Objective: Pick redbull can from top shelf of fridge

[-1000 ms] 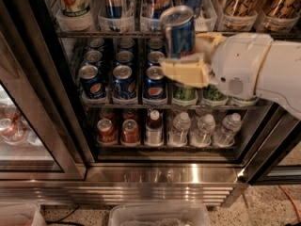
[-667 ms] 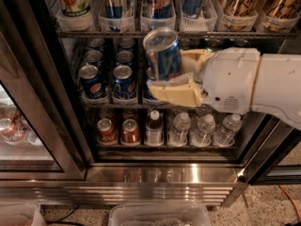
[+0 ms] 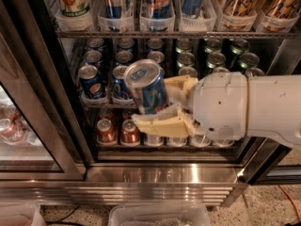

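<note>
My gripper [image 3: 165, 102] is shut on the redbull can [image 3: 146, 87], a slim blue-and-silver can with a silver lid. I hold it tilted, out in front of the middle rack of the fridge [image 3: 42, 102], well below the top shelf [image 3: 155, 33]. The cream fingers [image 3: 162, 125] clamp the can's lower body. More tall blue-and-silver cans stand in clear trays on the top shelf [image 3: 157, 4]. My white arm [image 3: 254, 108] comes in from the right.
Short Pepsi cans [image 3: 90, 81] and green cans [image 3: 216, 60] fill the middle rack. Gold-brown tall cans [image 3: 254, 4] stand at the top right. Red cans [image 3: 117, 132] sit on the lower rack. A glass door [image 3: 19, 126] is at the left. A clear bin [image 3: 160, 215] lies on the floor.
The gripper has pulled the can out of the fridge, down and to the left, closer to the camera. The can has tilted so its lid faces the camera more.
</note>
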Robot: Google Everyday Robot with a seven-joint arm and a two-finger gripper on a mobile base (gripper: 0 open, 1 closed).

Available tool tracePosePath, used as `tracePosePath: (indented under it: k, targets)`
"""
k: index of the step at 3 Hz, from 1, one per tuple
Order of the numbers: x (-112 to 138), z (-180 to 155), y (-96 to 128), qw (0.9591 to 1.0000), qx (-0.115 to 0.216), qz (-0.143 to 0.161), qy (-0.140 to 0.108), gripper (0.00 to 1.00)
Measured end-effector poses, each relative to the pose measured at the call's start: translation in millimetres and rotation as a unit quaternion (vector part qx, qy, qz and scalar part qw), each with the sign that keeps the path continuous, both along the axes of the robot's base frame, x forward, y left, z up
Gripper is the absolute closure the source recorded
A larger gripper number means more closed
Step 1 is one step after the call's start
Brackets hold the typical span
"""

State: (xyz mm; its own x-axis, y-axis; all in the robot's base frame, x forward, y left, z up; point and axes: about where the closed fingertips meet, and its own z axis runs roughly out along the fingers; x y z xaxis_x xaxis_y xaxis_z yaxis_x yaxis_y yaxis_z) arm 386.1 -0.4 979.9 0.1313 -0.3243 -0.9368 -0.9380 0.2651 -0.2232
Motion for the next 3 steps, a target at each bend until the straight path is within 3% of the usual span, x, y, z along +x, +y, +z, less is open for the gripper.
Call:
tracePosePath:
  k: [1,2,3]
  targets:
    - [-20.2,-5.2,3.6,0.9996,0.009,0.016,0.021,1.0]
    - [-25.8,-4.0,-1.0,0.9985,0.037,-0.004,0.039,1.0]
    - [-25.8,-4.0,-1.0,0.9985,0.037,-0.004,0.039,1.0]
